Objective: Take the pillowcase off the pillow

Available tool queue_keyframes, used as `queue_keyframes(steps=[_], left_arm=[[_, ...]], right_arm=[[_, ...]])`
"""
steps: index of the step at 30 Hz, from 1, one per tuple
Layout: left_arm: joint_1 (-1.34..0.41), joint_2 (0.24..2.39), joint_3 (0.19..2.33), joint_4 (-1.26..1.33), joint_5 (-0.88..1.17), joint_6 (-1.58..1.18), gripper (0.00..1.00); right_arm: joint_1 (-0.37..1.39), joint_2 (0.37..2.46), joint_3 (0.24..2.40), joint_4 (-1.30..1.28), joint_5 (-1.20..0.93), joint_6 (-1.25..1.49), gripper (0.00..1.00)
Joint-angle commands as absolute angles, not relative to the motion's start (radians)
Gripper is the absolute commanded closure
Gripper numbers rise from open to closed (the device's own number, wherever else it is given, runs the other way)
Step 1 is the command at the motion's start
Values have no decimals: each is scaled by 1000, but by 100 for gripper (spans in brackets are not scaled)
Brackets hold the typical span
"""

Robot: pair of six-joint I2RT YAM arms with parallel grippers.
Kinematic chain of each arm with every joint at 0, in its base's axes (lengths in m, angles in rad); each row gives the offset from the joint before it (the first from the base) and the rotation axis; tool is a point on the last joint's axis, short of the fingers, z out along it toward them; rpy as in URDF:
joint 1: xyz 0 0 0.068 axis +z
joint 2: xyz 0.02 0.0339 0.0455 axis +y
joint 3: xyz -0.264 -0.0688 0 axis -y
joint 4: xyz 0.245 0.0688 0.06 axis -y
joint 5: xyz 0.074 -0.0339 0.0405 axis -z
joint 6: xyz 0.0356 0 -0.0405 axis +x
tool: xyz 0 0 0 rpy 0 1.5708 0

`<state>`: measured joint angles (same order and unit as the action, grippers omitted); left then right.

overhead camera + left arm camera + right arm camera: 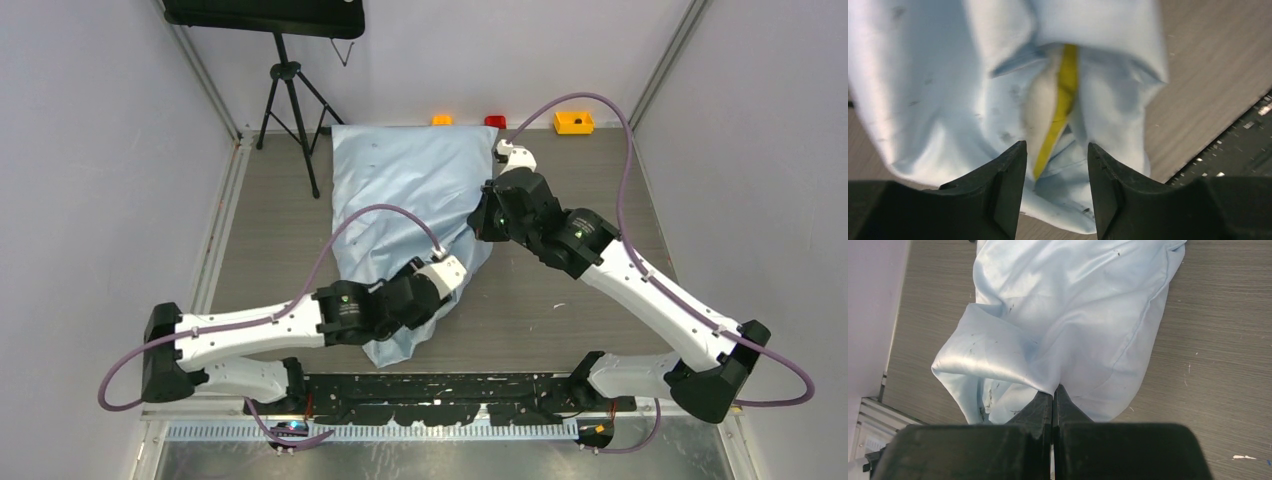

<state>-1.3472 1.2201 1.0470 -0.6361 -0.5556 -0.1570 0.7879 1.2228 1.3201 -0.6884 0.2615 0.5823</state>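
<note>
Wrinkled, glossy pillowcase (400, 190) holds the puffy white, yellow-banded pillow (1040, 105). Left gripper (1057, 150) jaws gape at the band. Right gripper (1053, 392) jaws pinch pillowcase fabric.

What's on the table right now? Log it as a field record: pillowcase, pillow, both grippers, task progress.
pillowcase: light blue, wrinkled, lying on the table, covering most of the pillow
pillow: mostly hidden; a white corner and its yellow band show at the case's opening
left gripper: open, aimed at the exposed band, gripping nothing
right gripper: shut, pinching pillowcase fabric at its tips
task progress: case not yet off
</note>
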Motion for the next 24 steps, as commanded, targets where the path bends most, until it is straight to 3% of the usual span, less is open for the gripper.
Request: queue_keyframes(steps=[1, 12, 16, 19, 22, 24], left_arm=[[-1251, 1109, 1011, -549, -528, -168, 50], [-1223, 1224, 1040, -641, -289, -154, 69], [-1211, 1244, 1032, -621, -320, -149, 70], [-1189, 1285, 1049, -621, -402, -166, 77], [-1166, 1331, 1071, -617, -472, -166, 70], [-1162, 1361, 1086, -608, -498, -149, 59]], right_arm=[[778, 1171, 1368, -640, 260, 608, 100], [769, 1174, 1365, -640, 255, 620, 100], [767, 1173, 1362, -640, 249, 626, 100], [767, 1169, 1359, -639, 250, 630, 100], [766, 1170, 1358, -640, 247, 634, 100], [766, 1170, 1357, -640, 245, 636, 100]])
